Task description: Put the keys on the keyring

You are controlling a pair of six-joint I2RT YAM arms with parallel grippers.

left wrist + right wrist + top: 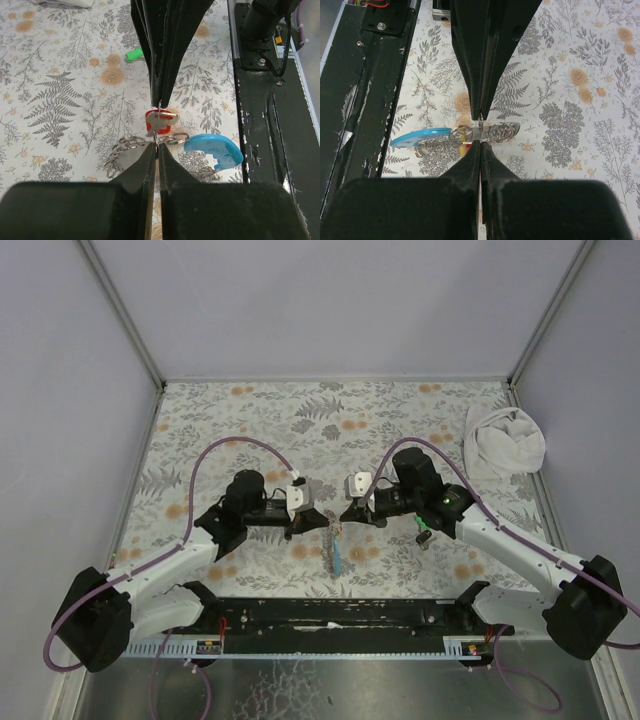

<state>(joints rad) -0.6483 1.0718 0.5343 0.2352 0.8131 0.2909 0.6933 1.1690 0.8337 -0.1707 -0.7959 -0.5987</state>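
Over a fern-printed counter (60,100), the left tool (156,146) is clamped tight on the keyring (127,145) at its thin wire loops, likely to steady it. The right tool (160,102), also pinched shut, appears to grip the keyring's thin metal wire just above the red key (159,122) for threading. A glossy blue plastic crescent (215,150) hangs off the loops, and a green key (134,54) lies well apart.

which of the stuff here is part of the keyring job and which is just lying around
For the job:
- red plastic-headed key
- green plastic-headed key, alone on the table
- thin grey and light blue keyring

Just lying about:
- crumpled white cloth
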